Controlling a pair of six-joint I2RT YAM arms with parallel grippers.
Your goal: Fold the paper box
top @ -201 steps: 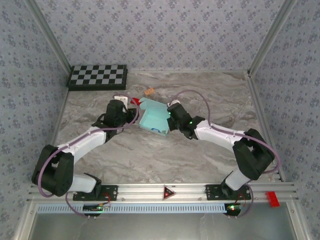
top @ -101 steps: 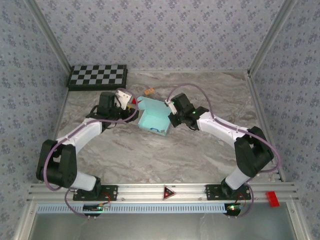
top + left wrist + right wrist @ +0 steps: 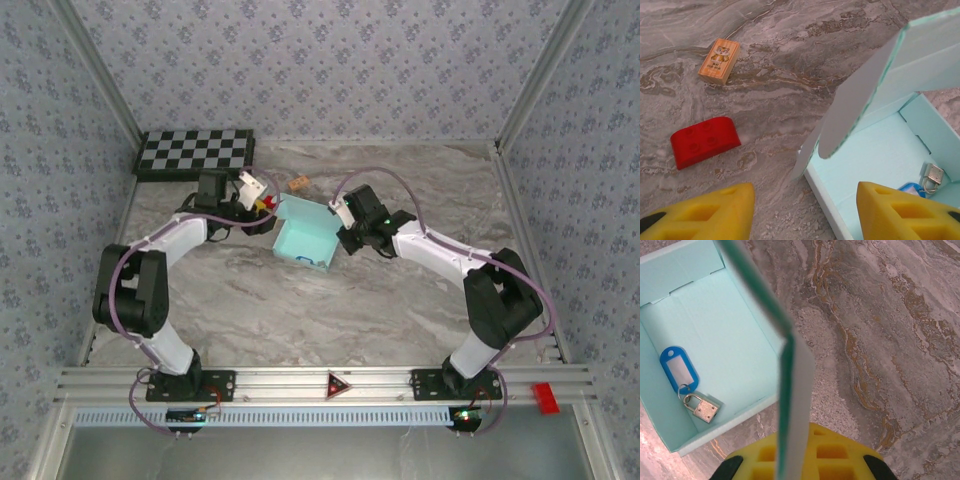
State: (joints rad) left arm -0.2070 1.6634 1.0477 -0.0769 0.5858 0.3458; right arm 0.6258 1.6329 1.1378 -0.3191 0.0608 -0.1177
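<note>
Top external view puts the box at the middle of the counter, its tray open upward, with a gripper at either far corner. The right gripper, at the box's 2 o'clock, is clenched on an upright flap; the right wrist view shows that thin panel running edge-on down between the yellow fingers. A padlock and a blue key tag lie inside the tray. The left gripper, at the box's 10 o'clock, is released, its fingers apart and holding nothing. In its wrist view a rounded tab stands raised at 12 o'clock, and a red block lies on the counter at 9 o'clock.

The step in hand looks like closing the top: one side held up, the other not yet gripped. Next, the left gripper probably needs to take the rounded tab and turn it inward so the top can fold down, keeping clear of the red block.
</note>
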